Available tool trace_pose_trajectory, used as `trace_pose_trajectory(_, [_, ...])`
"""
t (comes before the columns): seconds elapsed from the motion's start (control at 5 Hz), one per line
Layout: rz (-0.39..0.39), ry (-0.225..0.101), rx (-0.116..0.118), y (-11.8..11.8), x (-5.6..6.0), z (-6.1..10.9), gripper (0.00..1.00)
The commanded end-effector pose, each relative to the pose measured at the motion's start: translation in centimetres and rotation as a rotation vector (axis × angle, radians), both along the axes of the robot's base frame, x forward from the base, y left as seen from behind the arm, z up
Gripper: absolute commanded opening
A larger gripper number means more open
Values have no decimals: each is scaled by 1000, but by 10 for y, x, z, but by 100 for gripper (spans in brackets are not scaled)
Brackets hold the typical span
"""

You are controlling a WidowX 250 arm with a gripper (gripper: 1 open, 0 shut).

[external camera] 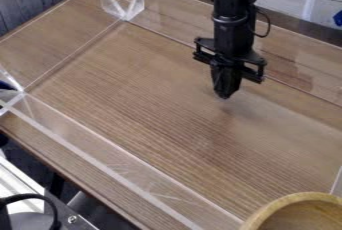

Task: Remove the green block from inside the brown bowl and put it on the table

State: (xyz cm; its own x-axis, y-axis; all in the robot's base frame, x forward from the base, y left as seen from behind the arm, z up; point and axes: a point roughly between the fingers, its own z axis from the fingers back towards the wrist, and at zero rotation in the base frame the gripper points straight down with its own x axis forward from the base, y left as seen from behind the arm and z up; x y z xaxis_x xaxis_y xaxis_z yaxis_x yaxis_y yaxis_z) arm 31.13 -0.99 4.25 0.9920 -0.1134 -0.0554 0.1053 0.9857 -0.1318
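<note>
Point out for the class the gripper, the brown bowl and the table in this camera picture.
gripper (226, 92): camera view, tip of its closed fingers.
brown bowl (274, 209): camera view, its thick rim at the bottom right corner.
table (127, 94): camera view, bare wood-grain surface left of the arm.

Arm (231, 24) above table (147, 104) centre, brown bowl (297, 214) at near-right corner.

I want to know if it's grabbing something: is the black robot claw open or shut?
Shut. The black robot claw narrows to one closed tip, nothing visible between its fingers.
</note>
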Motion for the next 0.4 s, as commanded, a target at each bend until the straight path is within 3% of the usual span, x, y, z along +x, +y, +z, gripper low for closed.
trace_pose_trajectory(0.0, [-5, -62, -3, 3, 13, 14, 0])
trace_pose_trajectory(0.2, [-10, -58, -3, 2, 14, 10, 0])
